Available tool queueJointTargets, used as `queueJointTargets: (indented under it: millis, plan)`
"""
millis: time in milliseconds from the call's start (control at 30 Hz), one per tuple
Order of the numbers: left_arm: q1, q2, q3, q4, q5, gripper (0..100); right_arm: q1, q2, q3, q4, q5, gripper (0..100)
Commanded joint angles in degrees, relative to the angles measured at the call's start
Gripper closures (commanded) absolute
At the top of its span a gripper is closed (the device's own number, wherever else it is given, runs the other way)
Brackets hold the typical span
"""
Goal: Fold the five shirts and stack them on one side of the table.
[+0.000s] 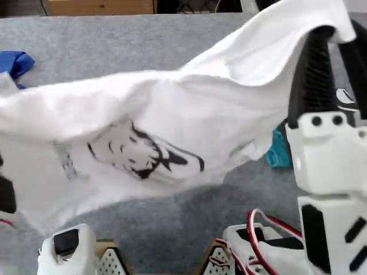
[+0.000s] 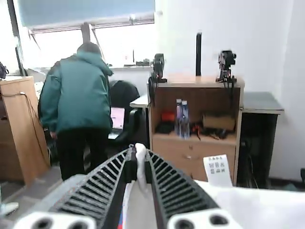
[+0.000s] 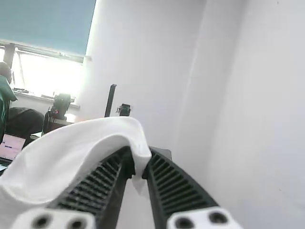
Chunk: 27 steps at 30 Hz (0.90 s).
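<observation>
the white shirt [image 1: 189, 109] with a black face print hangs spread across the middle of the high view, lifted above the grey bench [image 1: 114, 40], one corner raised at the upper right. the right pincer [image 3: 138, 160] is clamped on a fold of its cloth, and the left pincer [image 2: 138, 155] is closed on a white edge. a blue cloth [image 1: 16, 62] lies at the upper left and a teal item [image 1: 279, 150] at the right edge of the shirt.

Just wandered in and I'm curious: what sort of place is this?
Probably an office-style lab or workroom: a wooden cabinet with gear on top, a laptop near a bright window, and a grey table with a white shirt held up over it.
</observation>
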<state>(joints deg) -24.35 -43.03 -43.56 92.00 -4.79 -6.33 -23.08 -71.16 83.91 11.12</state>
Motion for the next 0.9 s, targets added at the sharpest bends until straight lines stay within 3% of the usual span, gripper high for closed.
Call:
queueJointTargets:
  millis: [0, 133, 267, 467, 633, 867]
  plan:
    - [0.57, 1.23, 2.51, 1.05, 0.18, 97, 1.05, 0.84, 3.65, -1.32, 0.0, 98.7]
    - [0.57, 1.23, 12.62, -2.81, 0.18, 97, 0.79, 0.92, 13.76, -2.81, 0.0, 98.7]
    - [0.57, 1.32, 28.53, -13.98, 0.18, 97, 0.7, 0.92, 26.95, -8.7, 0.0, 98.7]
    - [0.66, 1.41, 55.69, -42.9, 0.0, 97, 0.53, 4.44, 45.49, -19.96, 2.2, 98.7]
    - [2.15, 1.58, 72.66, -69.01, -0.18, 97, 0.7, 16.22, 46.81, -26.02, 2.02, 98.7]
    - [1.63, 12.22, 67.3, -71.74, -1.05, 97, -1.32, 32.13, 27.38, -26.02, 2.02, 98.7]
